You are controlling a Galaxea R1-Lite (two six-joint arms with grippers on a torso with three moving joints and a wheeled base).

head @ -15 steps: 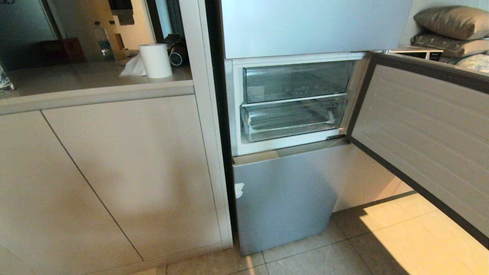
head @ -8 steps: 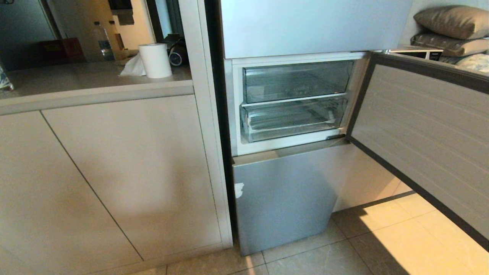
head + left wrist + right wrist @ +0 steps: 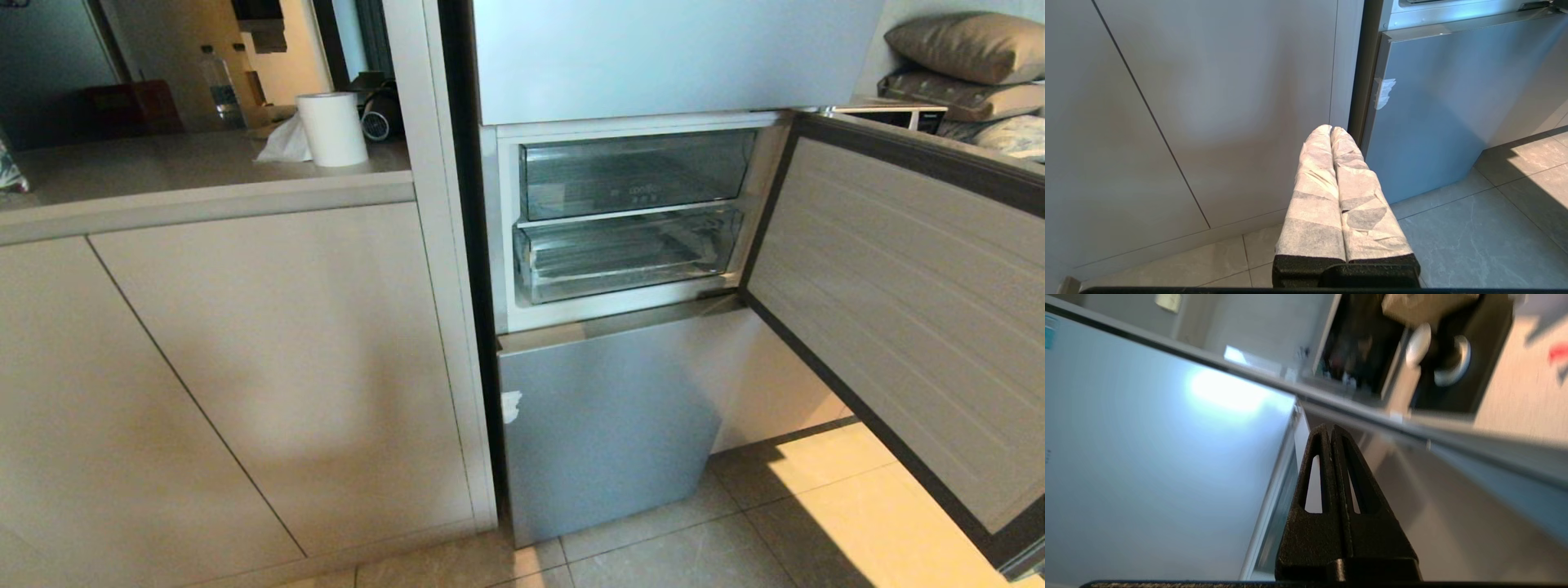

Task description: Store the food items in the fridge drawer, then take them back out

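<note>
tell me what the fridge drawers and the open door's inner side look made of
The two fridge drawers look like clear hard plastic: you can see through them, and the lower one shows moulded ribs and glints. The open door's inner side looks like matt off-white moulded plastic with faint horizontal ridges, edged by a dark strip, probably a rubber seal.

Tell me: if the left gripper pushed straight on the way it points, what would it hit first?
Probably the beige cabinet panel, near its edge beside the silver-blue fridge door. The left gripper is shut, and depth is unclear.
</note>
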